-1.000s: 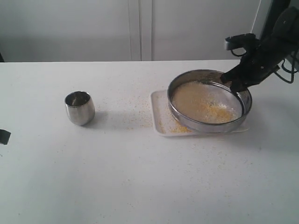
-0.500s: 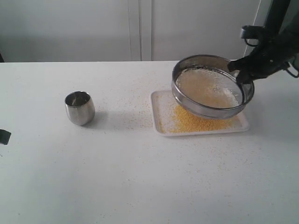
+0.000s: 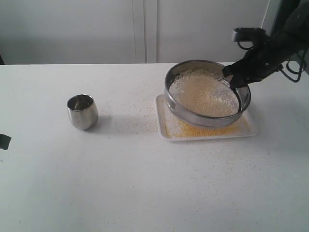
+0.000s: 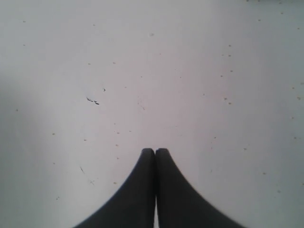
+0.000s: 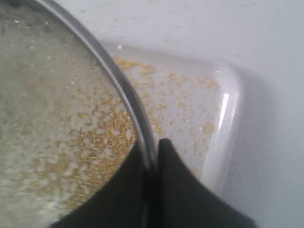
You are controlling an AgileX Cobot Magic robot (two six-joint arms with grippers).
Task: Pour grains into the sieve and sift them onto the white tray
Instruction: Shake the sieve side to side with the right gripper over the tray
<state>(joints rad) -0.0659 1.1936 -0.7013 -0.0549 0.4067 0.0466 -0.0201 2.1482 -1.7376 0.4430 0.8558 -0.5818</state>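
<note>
The sieve (image 3: 207, 93), a wide steel ring with mesh, hangs tilted above the white tray (image 3: 163, 126). My right gripper (image 3: 235, 79) is shut on its far right rim (image 5: 127, 92), one finger inside the ring and one outside. Pale off-white grains (image 3: 203, 94) lie on the mesh. Golden-yellow grains (image 3: 203, 129) lie on the tray below, and show through the mesh (image 5: 102, 137) in the right wrist view. My left gripper (image 4: 155, 151) is shut on nothing over bare table; the exterior view shows only a dark bit of it at the left edge (image 3: 4, 141).
A small rounded steel cup (image 3: 82, 111) stands upright on the table, well left of the tray. Stray yellow grains (image 3: 135, 108) are scattered on the table between the cup and the tray. The tray's rounded corner (image 5: 228, 102) lies just beyond my right fingers.
The sieve has swung left and dropped a little over the tray, after rising and shifting right half a second before. More yellow grains now lie on the tray. The left arm has not moved.
</note>
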